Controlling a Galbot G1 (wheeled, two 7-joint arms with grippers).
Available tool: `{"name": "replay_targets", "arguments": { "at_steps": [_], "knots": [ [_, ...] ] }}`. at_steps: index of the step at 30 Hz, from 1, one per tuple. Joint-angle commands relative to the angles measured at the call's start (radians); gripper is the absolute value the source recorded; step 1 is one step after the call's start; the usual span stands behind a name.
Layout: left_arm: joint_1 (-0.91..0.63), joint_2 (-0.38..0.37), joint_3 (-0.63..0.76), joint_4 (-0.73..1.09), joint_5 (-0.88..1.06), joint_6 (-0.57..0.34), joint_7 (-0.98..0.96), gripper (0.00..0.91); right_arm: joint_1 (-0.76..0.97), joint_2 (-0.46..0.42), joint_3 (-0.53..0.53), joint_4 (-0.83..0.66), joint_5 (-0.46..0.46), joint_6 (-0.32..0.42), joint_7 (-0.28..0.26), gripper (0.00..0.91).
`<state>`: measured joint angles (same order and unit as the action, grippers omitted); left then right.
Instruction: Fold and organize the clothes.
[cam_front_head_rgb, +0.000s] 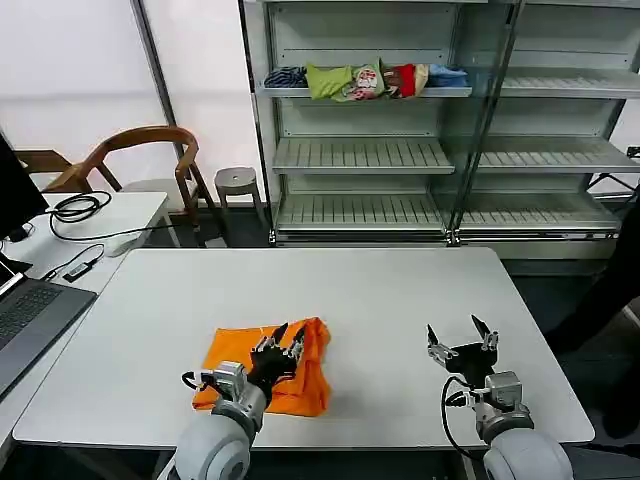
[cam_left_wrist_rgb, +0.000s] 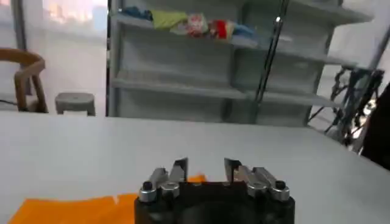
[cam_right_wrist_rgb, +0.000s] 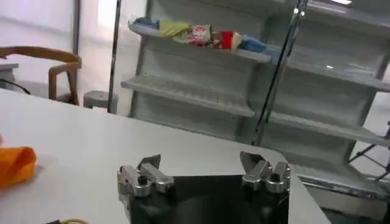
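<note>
The clothes, one bright orange T-shirt (cam_front_head_rgb: 232, 352), lie folded into a compact bundle near the front edge of the white table (cam_front_head_rgb: 380, 290), left of centre. My left gripper (cam_front_head_rgb: 290, 333) hovers over the bundle's right half, open, with nothing between its fingers. In the left wrist view the gripper (cam_left_wrist_rgb: 206, 167) stands above the orange fabric (cam_left_wrist_rgb: 67, 210). My right gripper (cam_front_head_rgb: 456, 332) is open and empty over bare table, to the right of the shirt. The right wrist view shows this gripper (cam_right_wrist_rgb: 201, 161) with its jaws wide apart, and the orange shirt (cam_right_wrist_rgb: 15, 165) lies off to one side.
A metal shelf unit (cam_front_head_rgb: 360, 155) stands behind the table, with a multicoloured bundle of garments (cam_front_head_rgb: 365, 80) on its upper shelf. To the left are a laptop (cam_front_head_rgb: 30, 310), a side table with cables (cam_front_head_rgb: 80, 210), a wooden chair (cam_front_head_rgb: 140, 150) and a stool (cam_front_head_rgb: 237, 182).
</note>
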<state>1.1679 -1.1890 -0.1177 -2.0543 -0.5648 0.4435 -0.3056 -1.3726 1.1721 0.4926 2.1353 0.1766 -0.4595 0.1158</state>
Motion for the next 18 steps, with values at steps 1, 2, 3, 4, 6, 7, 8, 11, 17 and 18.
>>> {"name": "replay_targets", "arguments": {
  "at_steps": [1, 2, 3, 4, 6, 7, 8, 11, 17, 18],
  "knots": [
    [-0.01, 0.037, -0.102, -0.038, -0.003, -0.093, 0.062, 0.907, 0.006, -0.001, -0.008, 0.005, 0.001, 0.002, -0.003, 0.907],
    [-0.006, 0.051, -0.136, -0.04, 0.01, -0.096, 0.063, 0.907, 0.009, -0.001, -0.009, 0.007, 0.001, 0.002, -0.003, 0.907],
    [0.0, 0.062, -0.149, -0.041, 0.019, -0.097, 0.063, 0.907, 0.011, -0.001, -0.011, 0.007, 0.002, 0.002, -0.004, 0.907],
    [0.017, 0.098, -0.179, -0.041, 0.019, -0.097, 0.058, 0.907, 0.018, -0.001, -0.013, 0.008, 0.003, 0.003, -0.005, 0.907],
    [0.05, 0.125, -0.258, -0.035, 0.037, -0.097, 0.058, 0.907, 0.028, 0.0, -0.018, 0.008, 0.005, 0.004, -0.005, 0.907],
    [0.094, 0.147, -0.309, -0.016, 0.1, -0.096, 0.059, 0.907, 0.035, 0.001, -0.022, 0.009, 0.005, 0.005, -0.005, 0.907],
    [0.13, 0.154, -0.337, -0.001, 0.129, -0.094, 0.06, 0.907, 0.038, 0.001, -0.023, 0.01, 0.005, 0.006, -0.006, 0.907],
    [0.203, 0.149, -0.383, 0.044, 0.17, -0.085, 0.055, 0.907, 0.049, 0.009, -0.028, 0.016, 0.003, 0.01, -0.007, 0.907],
    [0.254, 0.102, -0.371, 0.084, 0.166, -0.047, 0.034, 0.907, 0.051, 0.014, -0.038, 0.014, -0.003, 0.012, -0.007, 0.907],
    [0.257, 0.092, -0.36, 0.085, 0.151, -0.043, 0.029, 0.907, 0.047, 0.015, -0.039, 0.016, -0.003, 0.012, -0.007, 0.907]
  ]
}}
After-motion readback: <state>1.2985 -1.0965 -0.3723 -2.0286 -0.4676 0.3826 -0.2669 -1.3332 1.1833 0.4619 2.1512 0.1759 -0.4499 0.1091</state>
